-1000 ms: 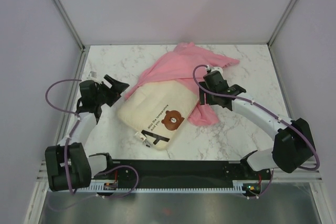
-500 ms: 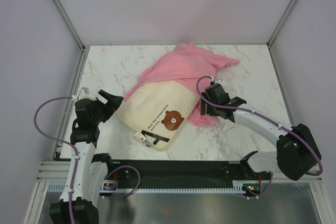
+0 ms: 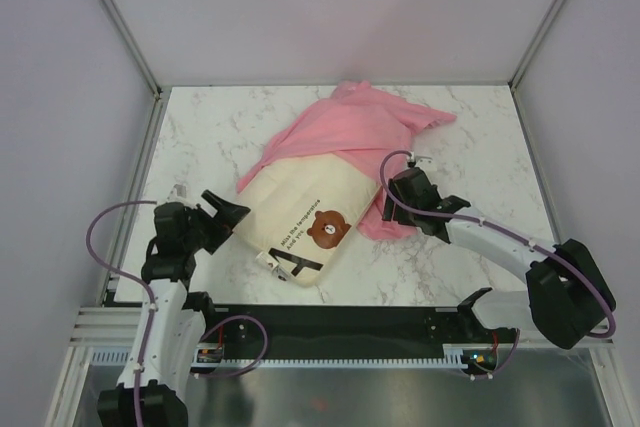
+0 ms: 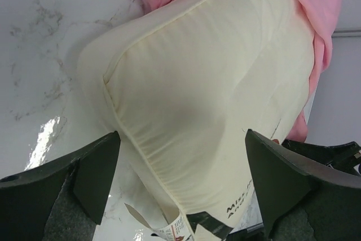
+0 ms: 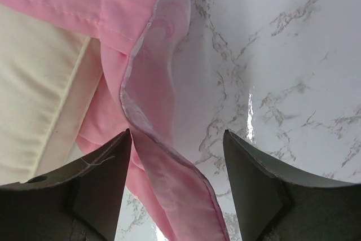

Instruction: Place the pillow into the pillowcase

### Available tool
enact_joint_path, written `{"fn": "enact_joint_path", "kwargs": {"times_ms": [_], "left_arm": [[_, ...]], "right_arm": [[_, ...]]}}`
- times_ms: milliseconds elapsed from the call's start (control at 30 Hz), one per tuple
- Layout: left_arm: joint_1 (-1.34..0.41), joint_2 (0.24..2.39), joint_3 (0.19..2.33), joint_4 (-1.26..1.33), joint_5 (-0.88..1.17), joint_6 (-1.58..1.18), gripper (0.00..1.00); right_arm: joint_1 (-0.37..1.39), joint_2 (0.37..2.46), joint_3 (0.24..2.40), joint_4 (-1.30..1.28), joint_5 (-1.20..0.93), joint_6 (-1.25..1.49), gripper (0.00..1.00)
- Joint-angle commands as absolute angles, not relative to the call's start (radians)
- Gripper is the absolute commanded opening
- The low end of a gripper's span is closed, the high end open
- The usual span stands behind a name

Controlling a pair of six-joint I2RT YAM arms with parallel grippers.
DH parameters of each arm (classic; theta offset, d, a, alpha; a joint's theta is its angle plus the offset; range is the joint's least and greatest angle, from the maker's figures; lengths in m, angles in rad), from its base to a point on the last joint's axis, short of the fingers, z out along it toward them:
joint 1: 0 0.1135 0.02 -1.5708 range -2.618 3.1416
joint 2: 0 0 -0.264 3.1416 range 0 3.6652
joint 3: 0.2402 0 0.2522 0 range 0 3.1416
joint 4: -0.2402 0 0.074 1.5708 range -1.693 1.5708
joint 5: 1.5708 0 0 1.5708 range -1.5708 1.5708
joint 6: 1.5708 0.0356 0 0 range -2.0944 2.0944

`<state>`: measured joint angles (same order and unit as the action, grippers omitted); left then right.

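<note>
The bear pillow [image 3: 300, 209] lies on the bench [image 3: 460, 147], far end under the pink pillowcase [image 3: 340, 132], and with left fingers [image 4: 93, 176] and right fingers [image 5: 107, 179] both open (gripping nothing) that slippery fabric could easily slide off.

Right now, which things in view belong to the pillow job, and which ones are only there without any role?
Belong to the job:
- pillow, far end under the pink fabric
- pillowcase
- left gripper, open at the pillow
- right gripper, open over the pillowcase edge

Only there:
- marble table
- purple cables
- grey walls
</note>
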<state>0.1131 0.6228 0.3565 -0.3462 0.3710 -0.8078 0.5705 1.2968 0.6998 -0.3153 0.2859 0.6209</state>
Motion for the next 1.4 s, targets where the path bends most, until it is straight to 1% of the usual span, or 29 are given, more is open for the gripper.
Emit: {"fn": "enact_joint_path", "kwargs": {"times_ms": [0,167,300,333,433,500,567,633,667,700,733,767,800,833,867,900,933,967,1033,1067,1100,1200,1300,1367], "left_arm": [[0.086,0.529,0.313,-0.365,0.405,-0.867,1.0],[0.011,0.462,0.287,-0.365,0.345,-0.917,1.0],[-0.096,0.489,0.302,-0.416,0.241,-0.937,1.0],[-0.136,0.508,0.313,-0.452,0.182,-0.946,1.0],[-0.192,0.552,0.33,-0.508,0.092,-0.979,1.0],[-0.207,0.581,0.327,-0.503,0.083,-0.998,1.0],[-0.235,0.621,0.316,-0.459,0.072,-1.029,1.0],[-0.276,0.641,0.305,-0.401,0.051,-1.066,1.0],[-0.293,0.666,0.307,-0.349,0.042,-1.081,0.99],[-0.311,0.676,0.308,-0.31,0.038,-1.1,0.97],[-0.348,0.695,0.314,-0.275,0.032,-1.109,0.94],[-0.371,0.715,0.321,-0.218,0.023,-1.123,0.83],[-0.396,0.762,0.331,-0.192,0.009,-1.137,0.78],[-0.44,0.788,0.353,-0.164,-0.023,-1.159,0.7],[-0.463,0.816,0.365,-0.109,-0.034,-1.17,0.58],[-0.486,0.881,0.405,-0.091,-0.047,-1.189,0.53],[-0.533,0.912,0.431,-0.075,-0.084,-1.192,0.47],[-0.558,0.948,0.461,-0.072,-0.109,-1.192,0.36],[-0.625,1.027,0.561,-0.074,-0.187,-1.175,0.24],[-0.644,1.049,0.593,-0.075,-0.208,-1.172,0.08],[-0.658,1.069,0.651,-0.075,-0.225,-1.166,0.03],[-0.689,1.15,0.751,-0.077,-0.253,-1.158,0.02],[-0.704,1.196,0.801,-0.087,-0.259,-1.16,0.02],[-0.706,1.201,0.831,-0.116,-0.279,-1.152,0.02]], "right_arm": [[0.572,1.249,0.664,-0.244,0.336,0.669,0.74],[0.574,1.249,0.652,-0.232,0.314,0.699,0.74],[0.574,1.236,0.606,-0.212,0.298,0.742,0.73],[0.574,1.236,0.6,-0.21,0.298,0.761,0.74],[0.575,1.23,0.581,-0.212,0.304,0.781,0.73],[0.578,1.233,0.58,-0.213,0.316,0.796,0.73],[0.584,1.242,0.58,-0.206,0.318,0.805,0.69],[0.589,1.265,0.581,-0.189,0.313,0.81,0.63],[0.598,1.273,0.583,-0.187,0.313,0.816,0.56],[0.606,1.291,0.591,-0.186,0.319,0.819,0.52],[0.617,1.298,0.592,-0.183,0.324,0.824,0.43],[0.642,1.304,0.594,-0.181,0.333,0.83,0.38],[0.659,1.318,0.598,-0.178,0.347,0.841,0.33],[0.675,1.325,0.601,-0.167,0.35,0.844,0.22],[0.707,1.348,0.607,-0.166,0.353,0.847,0.17],[0.722,1.362,0.621,-0.164,0.347,0.851,0.1],[0.738,1.373,0.629,-0.164,0.336,0.851,0.0],[0.768,1.39,0.637,-0.166,0.324,0.848,0.0],[0.817,1.387,0.644,-0.166,0.31,0.859,0.0],[0.833,1.365,0.641,-0.167,0.305,0.864,0.0],[0.847,1.352,0.629,-0.166,0.296,0.867,0.0],[0.891,1.27,0.601,-0.17,0.262,0.862,0.0],[0.899,1.175,0.589,-0.261,0.297,0.854,0.0],[0.897,1.1,0.583,-0.337,0.357,0.835,0.24]]}}
